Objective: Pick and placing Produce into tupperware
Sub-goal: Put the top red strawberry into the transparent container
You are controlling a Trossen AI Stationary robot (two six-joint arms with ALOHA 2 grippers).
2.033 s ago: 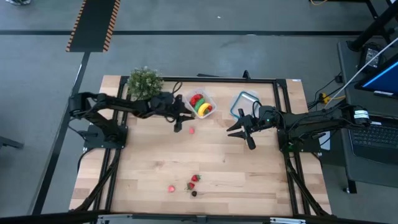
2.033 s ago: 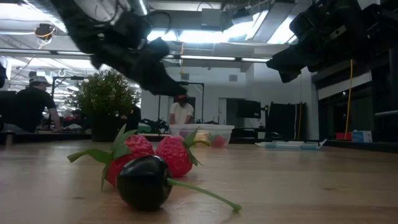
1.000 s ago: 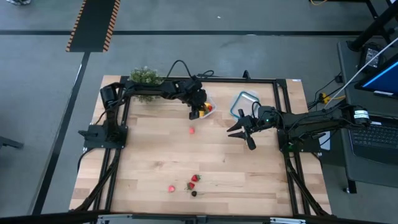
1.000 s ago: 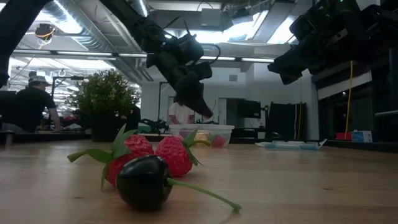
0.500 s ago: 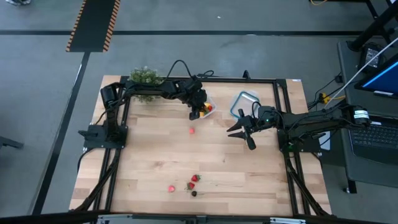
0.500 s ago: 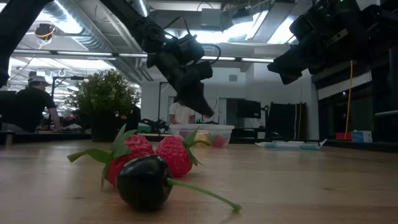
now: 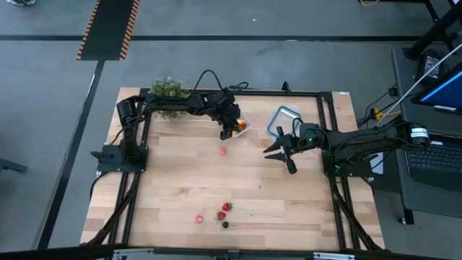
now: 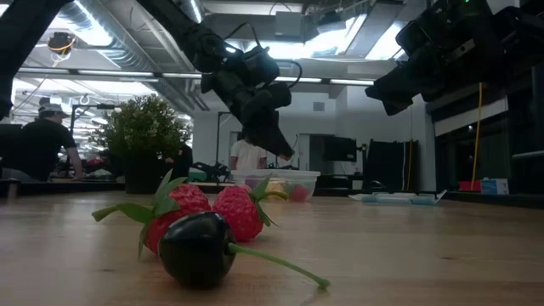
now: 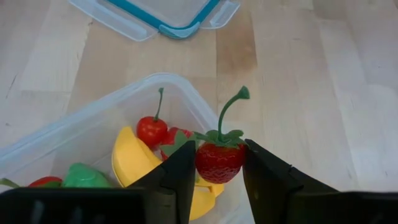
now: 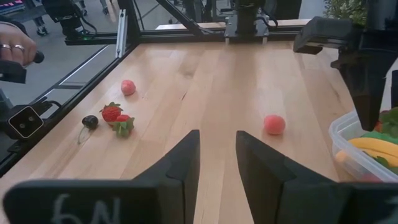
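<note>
My left gripper (image 9: 219,163) has its two dark fingers pressed against the sides of a small red toy strawberry (image 9: 219,160) with a curling green stem. I cannot tell whether that clamp is firm or slackening. I hold the berry by its body, stem up, so it can fall straight when let go. It hangs over the near corner of the small clear plastic tub with rounded corners (image 9: 93,118), which is where I want it: a drop from here should land inside the wall, not on the wood.

In the tub lie a yellow toy banana (image 9: 134,163), a small red cherry on a green stem (image 9: 152,129), a green oblong piece (image 9: 84,176) and more red at the edge. Just beyond sits a clear lid with a blue rim (image 9: 168,15), kept off so the tub stays open.

My right gripper (image 10: 216,163) waits above bare tabletop with its jaws apart and nothing between them, well clear of the left arm.

Loose produce is left on the pale wooden table (image 7: 289,202): a pink-red ball (image 7: 221,152) near the tub, and at the front edge a pink berry (image 7: 198,218), two red strawberries (image 7: 224,211) and a black cherry (image 7: 225,224).
</note>
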